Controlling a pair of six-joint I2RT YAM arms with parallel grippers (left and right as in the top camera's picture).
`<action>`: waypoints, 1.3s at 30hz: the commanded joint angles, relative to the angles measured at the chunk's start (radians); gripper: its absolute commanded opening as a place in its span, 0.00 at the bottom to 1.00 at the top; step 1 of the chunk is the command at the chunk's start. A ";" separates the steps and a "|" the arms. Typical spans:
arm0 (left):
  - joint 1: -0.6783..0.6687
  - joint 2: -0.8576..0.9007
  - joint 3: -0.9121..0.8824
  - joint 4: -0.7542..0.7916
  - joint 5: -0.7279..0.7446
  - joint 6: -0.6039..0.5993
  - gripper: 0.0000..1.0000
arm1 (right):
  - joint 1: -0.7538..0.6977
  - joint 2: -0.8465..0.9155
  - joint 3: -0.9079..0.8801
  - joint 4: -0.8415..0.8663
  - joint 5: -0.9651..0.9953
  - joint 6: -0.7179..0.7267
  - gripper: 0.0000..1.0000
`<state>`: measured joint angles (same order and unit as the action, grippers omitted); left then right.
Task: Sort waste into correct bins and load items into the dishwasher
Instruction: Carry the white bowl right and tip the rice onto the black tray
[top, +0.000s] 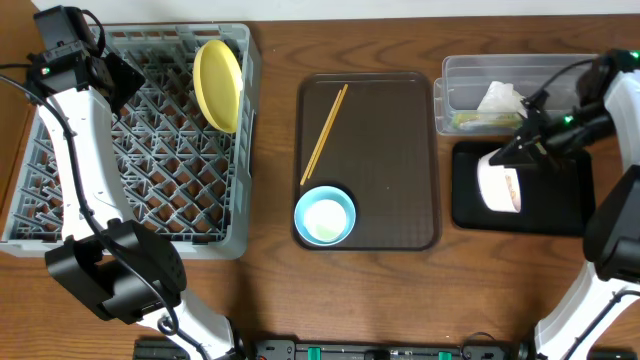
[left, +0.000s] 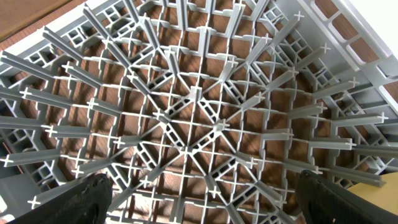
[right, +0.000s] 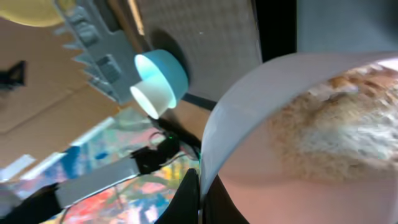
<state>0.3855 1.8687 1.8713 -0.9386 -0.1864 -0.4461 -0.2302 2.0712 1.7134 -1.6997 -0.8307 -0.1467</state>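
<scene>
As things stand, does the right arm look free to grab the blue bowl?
Probably not yet: the right claw is shut on the white bowl, tilted over the black tray. The blue bowl itself sits on the brown tray, a white cup standing in it.

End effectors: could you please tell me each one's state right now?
Left end effector: open, empty, above the dish rack.
Right end effector: closed on the white bowl.

The rack (top: 140, 140) sits on the table (top: 270, 300) at my left, the plate (top: 218, 85) standing in it. The tray (top: 385, 150) lies mid-table, carrying chopsticks (top: 325, 133) and, nearer me, a bowl (top: 325, 215). Right: the tub (top: 470, 68), the bin (top: 560, 200) before it.
</scene>
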 joint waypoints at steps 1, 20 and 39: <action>0.006 -0.004 -0.005 -0.003 -0.006 -0.005 0.96 | -0.051 -0.012 -0.071 -0.001 -0.150 -0.126 0.01; 0.006 -0.004 -0.005 -0.003 -0.006 -0.004 0.96 | -0.175 -0.012 -0.291 0.179 -0.524 -0.281 0.01; 0.006 -0.004 -0.005 -0.003 -0.006 -0.005 0.96 | -0.221 -0.011 -0.291 0.180 -0.540 -0.109 0.01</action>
<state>0.3855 1.8687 1.8713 -0.9386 -0.1864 -0.4465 -0.4271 2.0712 1.4208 -1.4967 -1.3300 -0.2420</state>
